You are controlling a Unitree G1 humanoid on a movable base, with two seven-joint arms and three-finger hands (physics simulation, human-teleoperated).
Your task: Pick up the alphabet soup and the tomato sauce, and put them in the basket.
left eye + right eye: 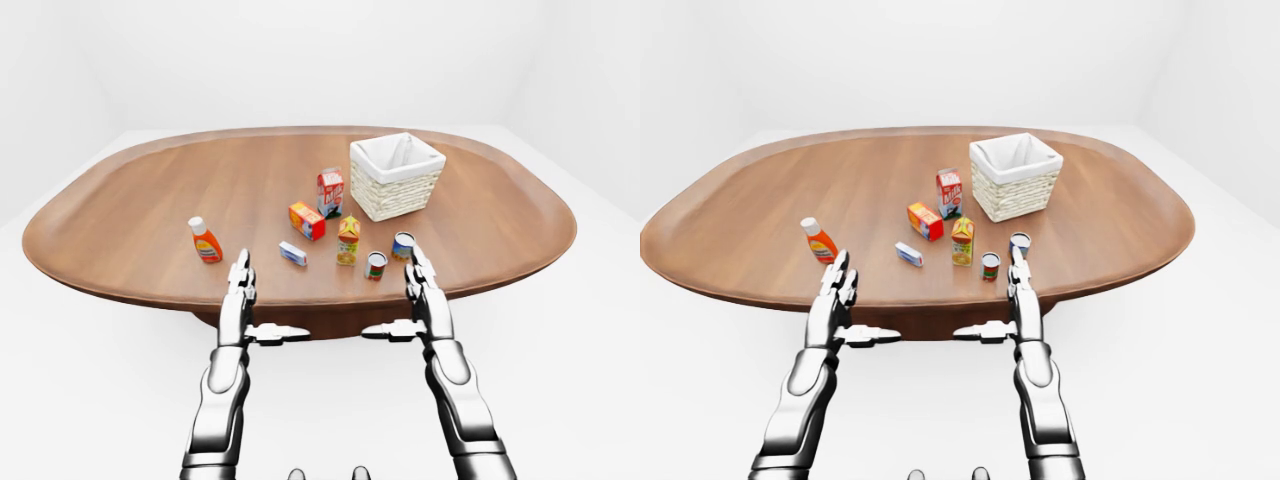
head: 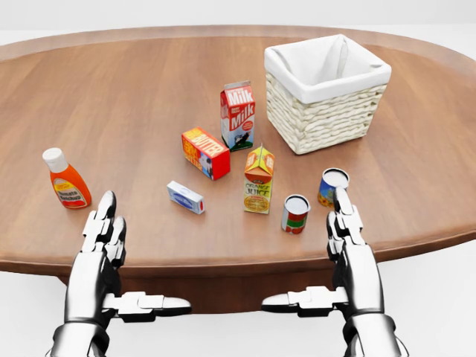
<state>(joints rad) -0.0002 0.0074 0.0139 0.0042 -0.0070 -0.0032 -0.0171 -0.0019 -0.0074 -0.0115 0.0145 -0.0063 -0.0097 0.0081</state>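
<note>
The alphabet soup (image 2: 332,187), a can with a blue and yellow label, stands upright at the lower right of the table in the head view. The tomato sauce (image 2: 295,214), a red-labelled can, stands just left of it. A white-lined wicker basket (image 2: 321,120) sits above them at the upper right. My right hand (image 2: 347,236) is open and flat, its fingertips just below the alphabet soup, not touching it. My left hand (image 2: 105,239) is open too, over the table's near edge, below an orange sauce bottle (image 2: 66,180).
Between the hands stand an orange juice carton (image 2: 258,180), a milk carton (image 2: 238,115), a red-orange box (image 2: 205,153) and a small blue-white box (image 2: 185,197). The oval wooden table (image 1: 120,210) stands on a white floor.
</note>
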